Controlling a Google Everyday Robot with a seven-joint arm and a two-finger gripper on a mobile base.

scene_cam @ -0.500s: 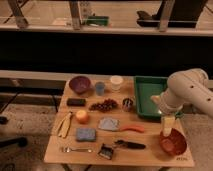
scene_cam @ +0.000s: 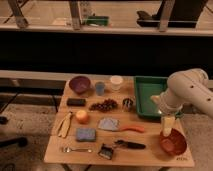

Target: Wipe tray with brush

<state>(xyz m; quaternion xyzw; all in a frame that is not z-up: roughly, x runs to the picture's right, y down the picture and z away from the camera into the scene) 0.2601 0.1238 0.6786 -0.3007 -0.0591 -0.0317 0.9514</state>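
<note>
The green tray (scene_cam: 145, 95) sits at the back right of the wooden table (scene_cam: 55, 150). A small black brush (scene_cam: 106, 151) lies near the front edge, left of a black-handled tool (scene_cam: 131, 145). My gripper (scene_cam: 167, 128) hangs straight down from the white arm (scene_cam: 187, 90). It is at the tray's front right corner, just above the back rim of a red bowl (scene_cam: 173, 143). It is well to the right of the brush and apart from it. I see nothing in it.
Also on the table are a purple bowl (scene_cam: 80, 83), blue cup (scene_cam: 100, 88), white cup (scene_cam: 116, 81), grapes (scene_cam: 104, 105), metal cup (scene_cam: 128, 103), banana (scene_cam: 64, 123), orange fruit (scene_cam: 82, 116), blue sponge (scene_cam: 85, 134), grey cloth (scene_cam: 107, 123), orange-handled tool (scene_cam: 132, 129) and fork (scene_cam: 76, 149).
</note>
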